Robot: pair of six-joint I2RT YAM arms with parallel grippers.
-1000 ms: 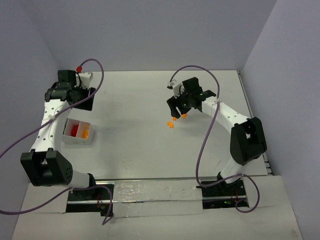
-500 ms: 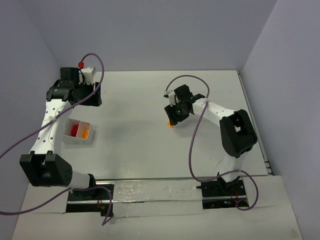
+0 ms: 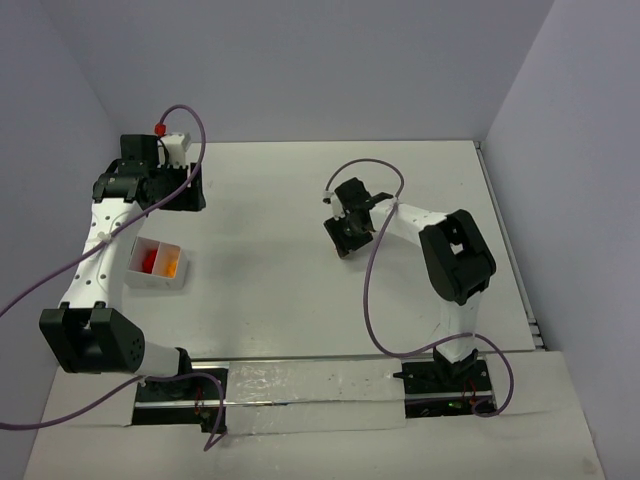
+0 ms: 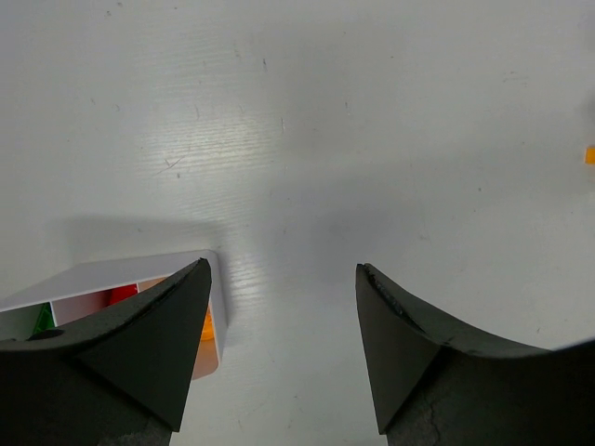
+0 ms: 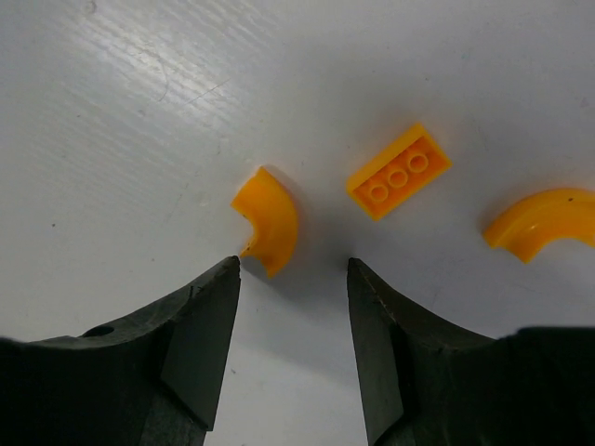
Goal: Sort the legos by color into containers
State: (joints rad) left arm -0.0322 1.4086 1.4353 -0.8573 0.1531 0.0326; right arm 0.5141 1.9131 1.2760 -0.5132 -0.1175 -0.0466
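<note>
In the right wrist view three orange legos lie on the table: a curved piece [image 5: 267,219], a flat studded brick [image 5: 398,172] and a second curved piece [image 5: 542,221]. My right gripper [image 5: 293,269] is open and low over the table. The first curved piece lies just beyond its fingertips, and nothing sits between the jaws. From above, the right gripper [image 3: 345,234] hides these legos. The white tray [image 3: 150,282] holds red [image 3: 149,261] and orange [image 3: 170,266] pieces. My left gripper [image 4: 284,269] is open and empty beside the tray [image 4: 130,271], and stands behind it [image 3: 185,192] in the top view.
A purple cable loops from each arm over the table. A tiny orange speck [image 4: 589,154] shows at the right edge of the left wrist view. White walls close the table at the back and on both sides.
My right arm has moved down onto the orange legos, which it now covers from above, and its jaws have narrowed. The left arm shifted slightly right at first.
</note>
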